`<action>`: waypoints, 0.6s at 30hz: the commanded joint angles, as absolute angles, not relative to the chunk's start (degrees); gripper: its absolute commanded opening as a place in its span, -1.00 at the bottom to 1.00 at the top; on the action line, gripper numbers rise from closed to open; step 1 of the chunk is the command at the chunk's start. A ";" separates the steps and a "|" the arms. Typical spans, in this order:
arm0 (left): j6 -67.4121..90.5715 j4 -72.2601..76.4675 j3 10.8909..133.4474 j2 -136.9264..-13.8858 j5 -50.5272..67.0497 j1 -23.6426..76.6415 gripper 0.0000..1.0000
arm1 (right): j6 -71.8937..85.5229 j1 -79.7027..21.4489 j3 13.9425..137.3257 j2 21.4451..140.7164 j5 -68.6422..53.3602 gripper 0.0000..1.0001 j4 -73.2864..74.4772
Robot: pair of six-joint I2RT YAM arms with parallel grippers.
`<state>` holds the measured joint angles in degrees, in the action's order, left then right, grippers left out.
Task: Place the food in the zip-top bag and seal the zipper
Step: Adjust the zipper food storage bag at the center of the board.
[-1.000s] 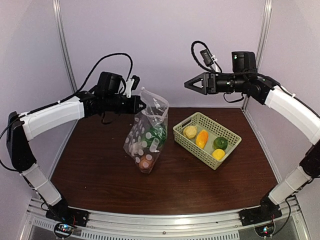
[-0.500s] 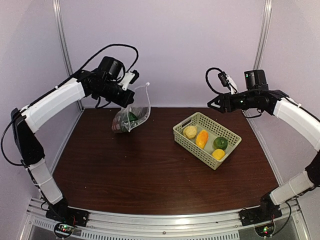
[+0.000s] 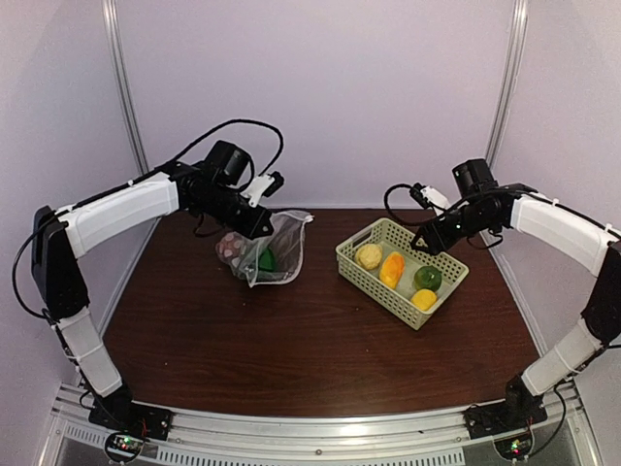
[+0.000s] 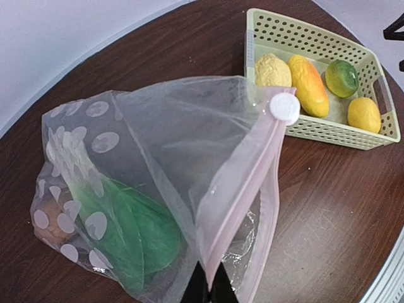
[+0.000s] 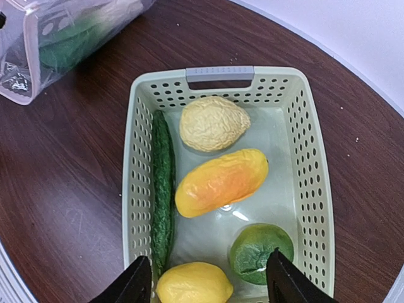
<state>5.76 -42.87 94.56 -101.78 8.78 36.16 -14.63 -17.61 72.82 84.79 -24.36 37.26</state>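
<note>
The zip-top bag hangs tilted at the back left of the table, its bottom down on the wood. My left gripper is shut on its pink zipper strip, whose white slider is at the far end. A green leafy vegetable and a brownish piece show through the plastic. My right gripper hovers open over the basket's food: a pale lemon, an orange-yellow fruit, a green fruit, a yellow lemon and a cucumber.
The pale green mesh basket stands at the back right of the dark wooden table. White walls close in the back and sides, with metal posts in the corners.
My left arm has swung the bag from the table's middle to the back left and lowered it. The right gripper has come down from high up to just above the basket.
</note>
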 commanded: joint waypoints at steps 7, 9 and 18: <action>10.45 -24.11 81.51 -92.58 15.50 36.27 -1.00 | -15.76 -17.40 73.22 90.19 -15.89 0.41 40.95; 11.06 -22.67 80.02 -91.52 15.36 36.29 -1.00 | -13.38 -17.35 73.72 91.97 -15.71 0.41 39.90; 10.92 -22.14 78.79 -90.73 15.15 36.30 -1.00 | -4.46 -17.32 81.12 105.13 -23.26 0.58 42.16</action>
<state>10.24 -25.82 79.46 -92.36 14.11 36.16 -9.65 -17.61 78.02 101.03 -18.74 40.47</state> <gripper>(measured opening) 0.014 0.773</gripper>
